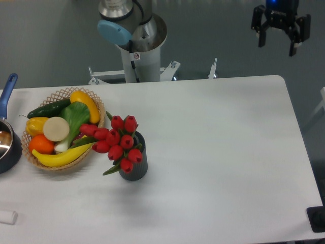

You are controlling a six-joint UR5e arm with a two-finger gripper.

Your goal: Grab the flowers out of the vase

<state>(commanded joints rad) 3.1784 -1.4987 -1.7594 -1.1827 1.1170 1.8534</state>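
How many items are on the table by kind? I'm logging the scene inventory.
Bunch of red tulip flowers: 1
Dark grey ribbed vase: 1
Wicker basket of fruit and vegetables: 1
Blue-handled pan: 1
Small white object at the near left edge: 1
Total: 5

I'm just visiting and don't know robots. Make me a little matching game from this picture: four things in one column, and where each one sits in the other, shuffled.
Things:
1. flowers
2. gripper
3. banana
4. pan

Places:
A. at the table's left edge, partly out of frame
B. standing in the vase
C. up in the air, beyond the table's far right corner
D. lying in the wicker basket

Pairs: 1-B, 2-C, 3-D, 4-A
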